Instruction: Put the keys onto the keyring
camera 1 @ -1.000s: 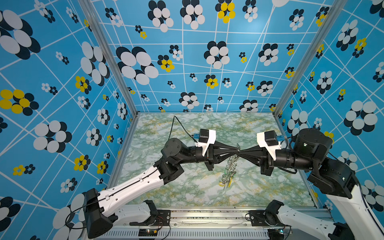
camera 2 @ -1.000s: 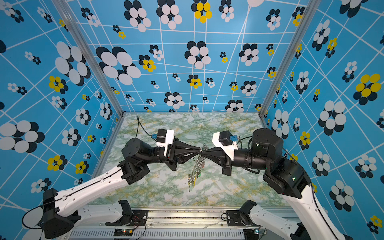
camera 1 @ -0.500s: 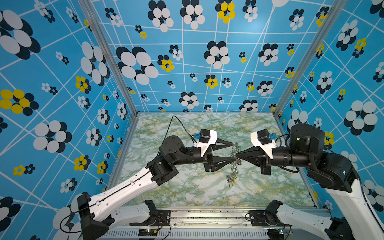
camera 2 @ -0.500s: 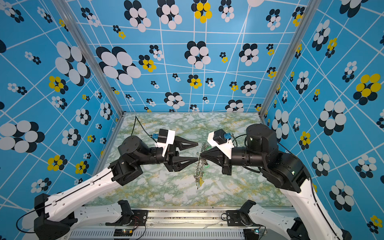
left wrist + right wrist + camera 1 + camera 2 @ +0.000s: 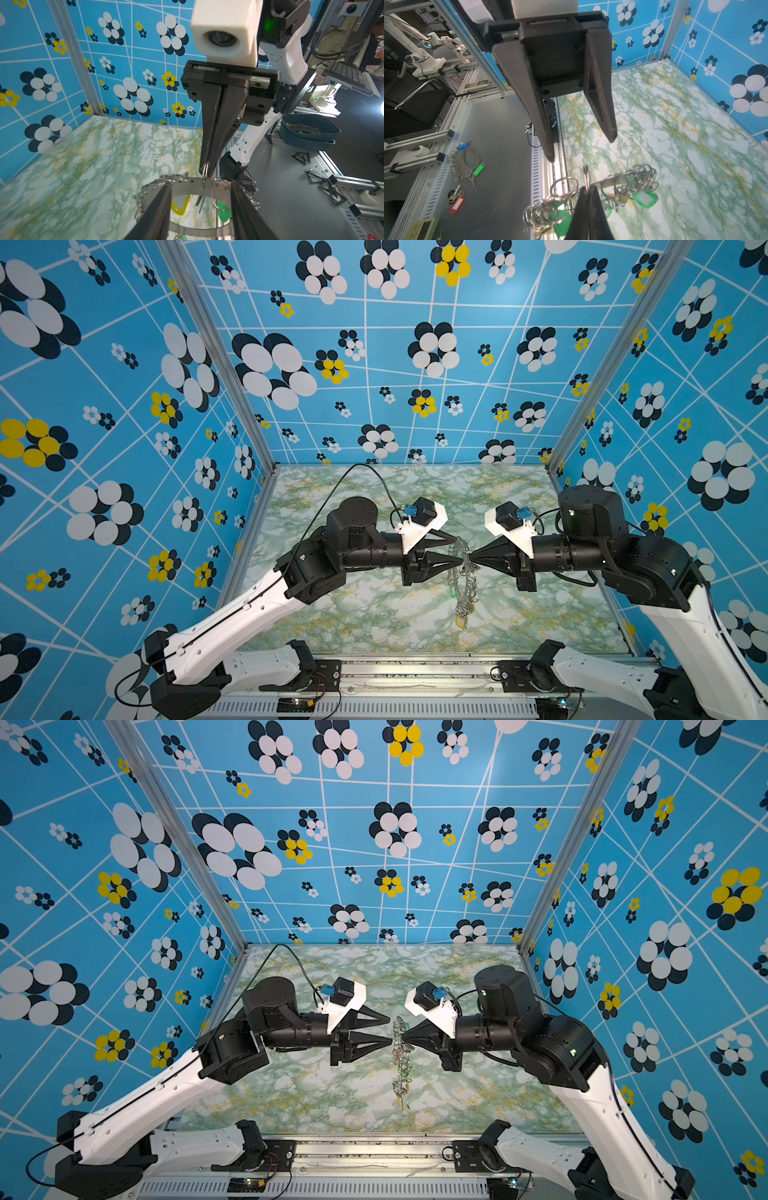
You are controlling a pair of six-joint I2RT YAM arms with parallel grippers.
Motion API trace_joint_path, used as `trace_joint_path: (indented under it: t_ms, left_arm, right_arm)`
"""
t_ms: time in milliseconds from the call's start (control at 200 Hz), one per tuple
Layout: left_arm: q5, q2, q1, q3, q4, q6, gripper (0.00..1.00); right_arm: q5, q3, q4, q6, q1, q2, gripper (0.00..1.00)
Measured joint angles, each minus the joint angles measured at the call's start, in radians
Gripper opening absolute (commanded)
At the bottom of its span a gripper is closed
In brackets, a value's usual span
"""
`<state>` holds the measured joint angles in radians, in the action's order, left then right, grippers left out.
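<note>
The keyring hangs edge-on above the marble table, a flat grey ring rimmed with wire loops and with green and yellow tags. My right gripper is shut on one wire loop at its top rim. My left gripper stands open, its fingers straddling the ring's upper band without gripping it. Two thin grey strips hang behind the ring's opening; I cannot tell whether they are the keys. No black tag shows.
Blue flowered walls close in the table on three sides. Outside the front rail, on a grey bench, lie another ring with loops and a green tag and a key with a red tag. A dark blue bin sits beyond.
A second ago my left gripper was almost shut, tip to tip with the right one at the ring. It opened wide, then narrowed a little around the ring's top. The right grip held.
</note>
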<state>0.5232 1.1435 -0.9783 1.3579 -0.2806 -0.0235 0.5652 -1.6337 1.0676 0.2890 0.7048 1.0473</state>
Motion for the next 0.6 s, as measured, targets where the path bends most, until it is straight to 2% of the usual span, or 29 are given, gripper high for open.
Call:
trace_joint_path:
  t_ms: [25,160,600]
  left_arm:
    - [0.0,0.004,-0.001,0.003,-0.005,0.003,0.39]
    - [0.004,0.014,-0.004,0.006,-0.023,0.017,0.32]
    - [0.03,0.041,-0.008,0.032,-0.027,0.021,0.2]
  right_arm:
    - [0.0,0.0,0.0,0.0,0.0,0.001,0.0]
    - [0.001,0.005,0.0,0.0,0.0,0.005,0.0]
    - [0.001,0.006,0.0,0.0,0.0,0.01,0.0]
